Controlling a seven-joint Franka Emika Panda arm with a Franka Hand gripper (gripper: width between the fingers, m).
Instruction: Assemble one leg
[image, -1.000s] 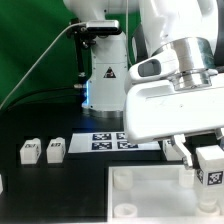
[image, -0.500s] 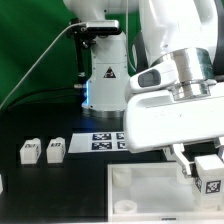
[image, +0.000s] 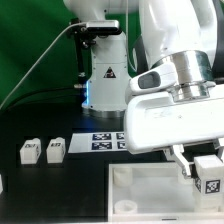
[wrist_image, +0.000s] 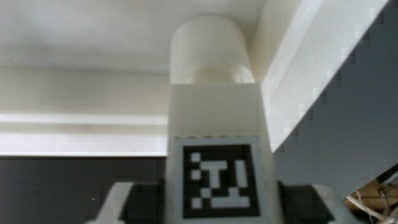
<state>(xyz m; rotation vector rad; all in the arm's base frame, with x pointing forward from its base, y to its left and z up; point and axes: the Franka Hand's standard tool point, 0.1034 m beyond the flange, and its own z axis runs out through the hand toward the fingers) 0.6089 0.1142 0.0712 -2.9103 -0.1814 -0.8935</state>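
Note:
My gripper (image: 205, 172) is shut on a leg (image: 210, 171), a small white post with a black-and-white tag on its square end. I hold it over the right near corner of the large white tray-like piece (image: 150, 190). In the wrist view the leg (wrist_image: 217, 110) fills the middle, its tagged end between my fingers (wrist_image: 125, 200) and its rounded tip pointing at the tray piece's white surface (wrist_image: 89, 110). Whether the tip touches the tray piece is not clear. Two more legs (image: 30, 151) (image: 56, 149) lie on the black table at the exterior view's left.
The marker board (image: 100, 141) lies on the table behind the tray piece, partly hidden by my arm. The robot's white base (image: 103, 75) stands behind it before a green backdrop. A white part's edge (image: 2, 183) shows at the exterior view's left border.
My gripper with the leg has moved down a little toward the tray piece's right near corner. The other legs have not moved.

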